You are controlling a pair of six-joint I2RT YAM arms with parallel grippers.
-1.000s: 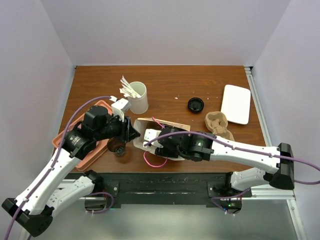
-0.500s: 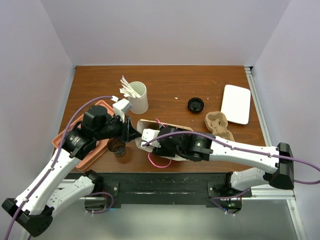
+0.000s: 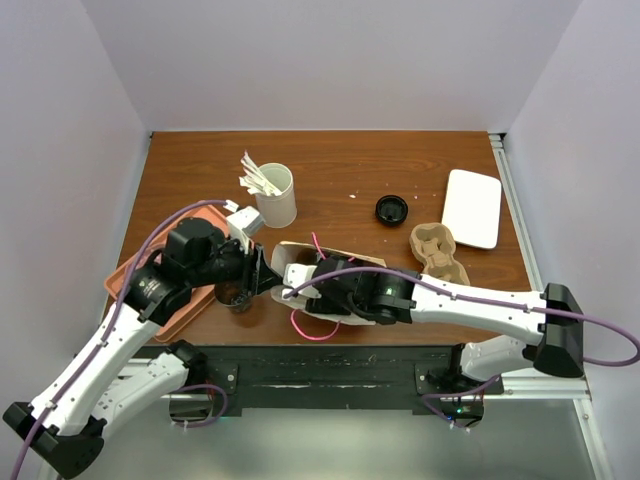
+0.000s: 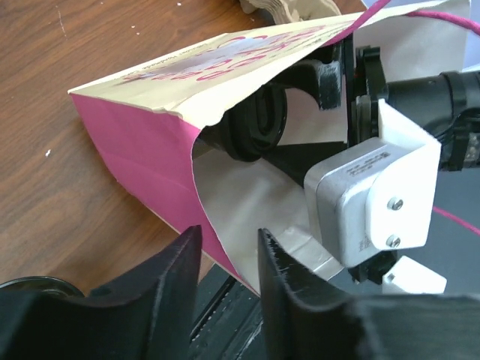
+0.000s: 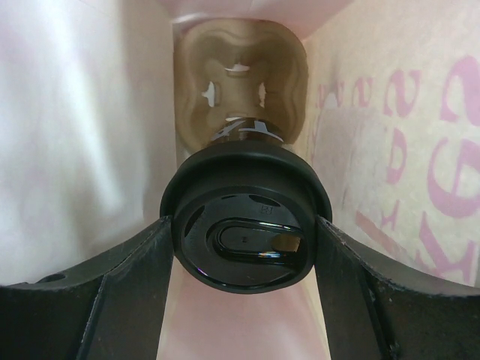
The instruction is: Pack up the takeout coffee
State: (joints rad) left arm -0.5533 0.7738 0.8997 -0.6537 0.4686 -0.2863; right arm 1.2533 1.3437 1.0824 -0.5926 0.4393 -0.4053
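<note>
The takeout coffee (image 5: 244, 187), a dark cup with a round black lid, is inside a paper bag (image 3: 352, 255) that stands upright, pink outside (image 4: 135, 142). My right gripper (image 5: 245, 229) is shut on the cup's lid rim, one finger on each side. A tan pulp carrier (image 5: 240, 82) sits at the bag's bottom, just beyond the cup. In the top view the right gripper is seen reaching into the bag. My left gripper (image 4: 229, 240) is open at the bag's mouth, and the bag's lip runs between its jaws. It also shows in the top view (image 3: 265, 272).
A second dark cup (image 3: 236, 294) without a lid stands by the orange tray (image 3: 185, 312), close to the left gripper. Behind are the white cup of stirrers (image 3: 273, 193), a loose black lid (image 3: 391, 209), another pulp carrier (image 3: 437, 250) and a white tray (image 3: 472, 207).
The right wrist and the bag have hardly moved. The left gripper has come closer onto the bag's lip.
</note>
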